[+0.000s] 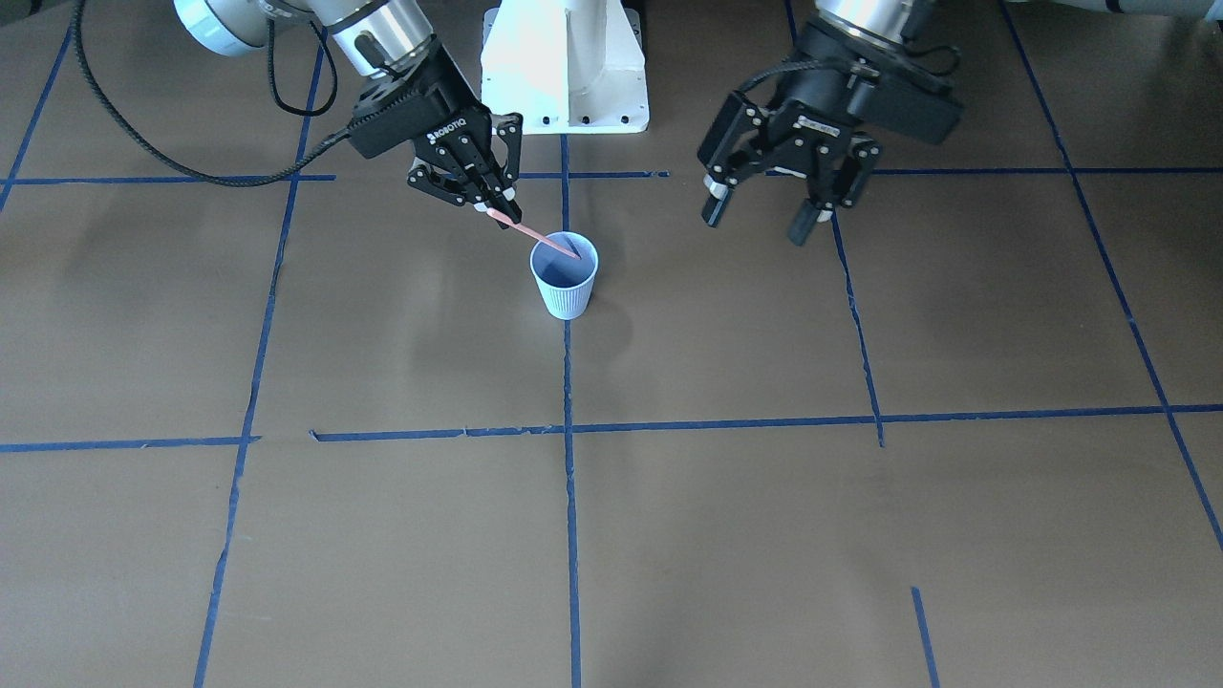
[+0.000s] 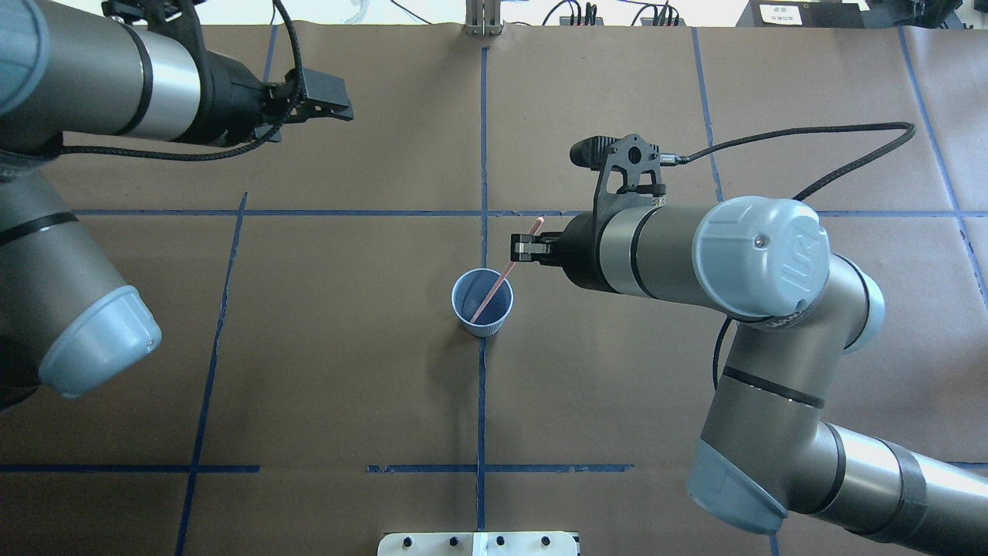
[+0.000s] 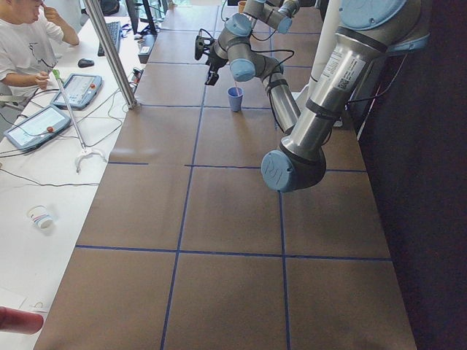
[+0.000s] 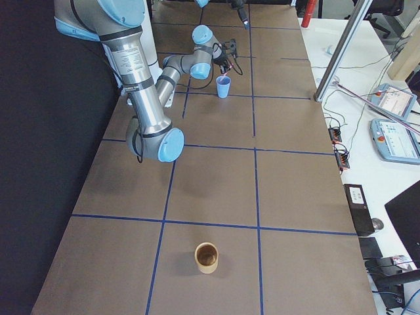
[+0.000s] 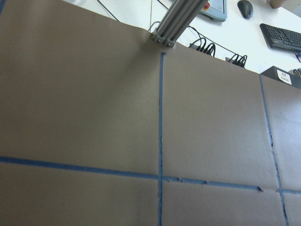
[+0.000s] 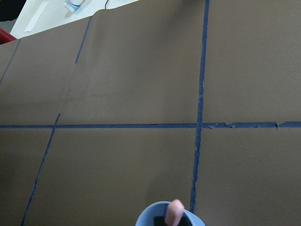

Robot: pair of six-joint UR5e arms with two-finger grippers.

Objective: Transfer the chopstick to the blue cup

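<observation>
The blue cup stands upright on the brown table, on a blue tape line near the robot's base. My right gripper hovers just beside and above its rim, shut on the upper part of the pinkish-red chopstick. The chopstick slants down, with its lower end inside the cup. In the right wrist view the chopstick's top end shows over the cup's rim. My left gripper hangs open and empty above the table, well away from the cup.
A brown cup stands alone far down the table on my right side. Blue tape lines divide the brown paper into squares. A person sits at a white side table with tablets and a small paper cup.
</observation>
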